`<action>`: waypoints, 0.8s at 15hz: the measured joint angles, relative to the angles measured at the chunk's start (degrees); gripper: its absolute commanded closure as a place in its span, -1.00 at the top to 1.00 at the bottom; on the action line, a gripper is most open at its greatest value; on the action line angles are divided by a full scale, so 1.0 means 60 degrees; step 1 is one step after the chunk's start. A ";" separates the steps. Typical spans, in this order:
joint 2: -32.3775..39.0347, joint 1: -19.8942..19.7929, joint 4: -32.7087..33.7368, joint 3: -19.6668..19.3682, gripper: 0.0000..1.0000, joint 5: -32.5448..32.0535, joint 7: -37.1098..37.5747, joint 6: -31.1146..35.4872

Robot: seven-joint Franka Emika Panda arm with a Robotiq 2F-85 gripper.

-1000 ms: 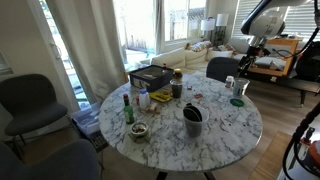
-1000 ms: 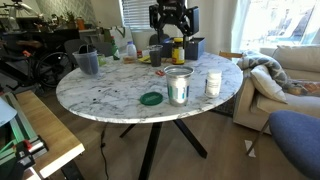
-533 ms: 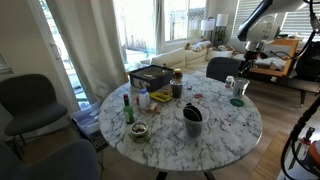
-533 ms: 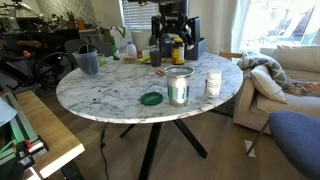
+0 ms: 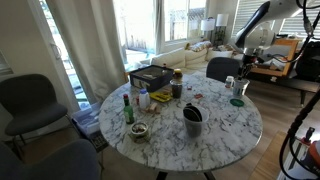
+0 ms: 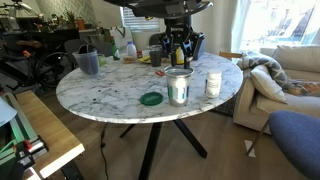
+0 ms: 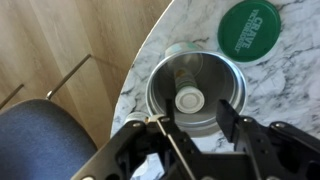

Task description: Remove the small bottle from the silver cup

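The silver cup [image 7: 160,85] stands near the table edge, and the small bottle [image 7: 188,99] stands upright inside it with its pale cap showing. My gripper [image 7: 197,125] hangs right above the cup with its jaws partly drawn in but still apart. Neither finger touches the bottle. In both exterior views the gripper [image 6: 178,52] [image 5: 244,62] sits a little above the silver cup [image 6: 178,88] [image 5: 241,87]. The bottle is hidden inside the cup in those views.
A green round coaster [image 7: 250,28] [image 6: 151,98] and a white bottle [image 6: 212,83] flank the silver cup on the marble table [image 6: 110,95]. Bottles, a black box [image 5: 150,75] and a dark cup [image 5: 192,120] stand farther off. A blue chair [image 7: 40,140] stands below the table edge.
The gripper has come down closer to the silver cup, and its jaws have narrowed from wide open. The cup and bottle have not moved.
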 measured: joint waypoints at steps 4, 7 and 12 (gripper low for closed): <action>0.0111 -0.0278 0.0002 0.0384 0.24 0.0015 -0.0030 0.0418; 0.0289 -0.0419 0.0002 0.0606 0.21 0.0015 -0.0040 0.0608; 0.0512 -0.0620 0.0002 0.0814 0.07 0.0015 -0.0083 0.0636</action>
